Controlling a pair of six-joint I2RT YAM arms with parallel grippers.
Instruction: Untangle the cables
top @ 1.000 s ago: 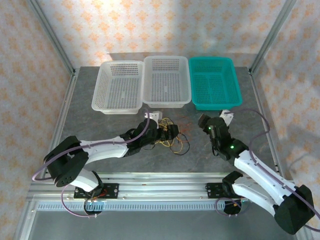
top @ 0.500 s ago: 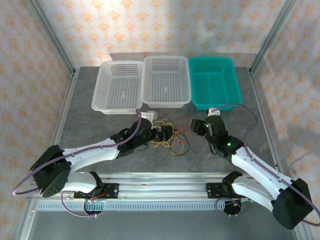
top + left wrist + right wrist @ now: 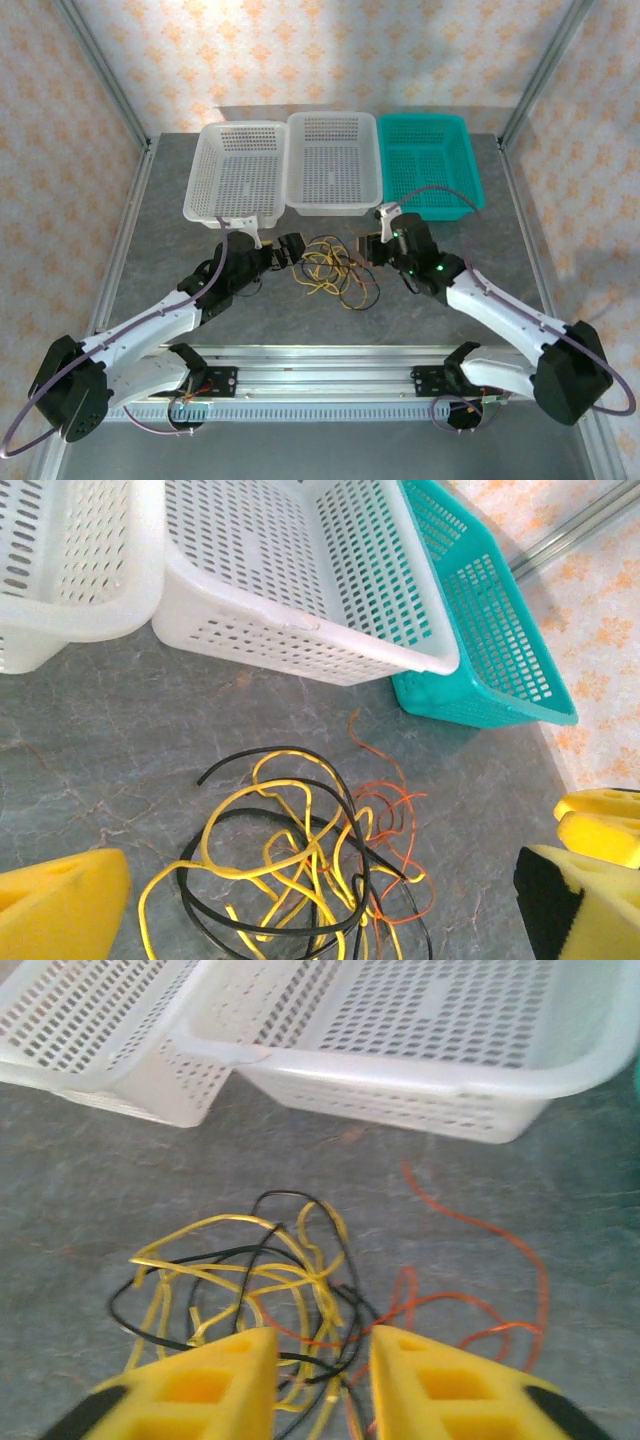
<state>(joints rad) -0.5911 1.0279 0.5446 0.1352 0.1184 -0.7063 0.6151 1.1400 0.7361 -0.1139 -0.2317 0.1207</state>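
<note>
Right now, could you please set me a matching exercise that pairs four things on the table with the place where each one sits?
Things:
1. teal basket
2. cables
3. white basket touching the teal one
4. other white basket

Places:
a. left end of the basket row
b. loose on the grey table, in front of the row
c. middle of the row
d. right end of the row

Pairs: 1-d, 2-b, 3-c, 4-a

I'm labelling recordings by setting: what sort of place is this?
Probably a robot lab test cell: a left arm and right arm bolted to a metal rail, a table framed by aluminium posts, three baskets.
</note>
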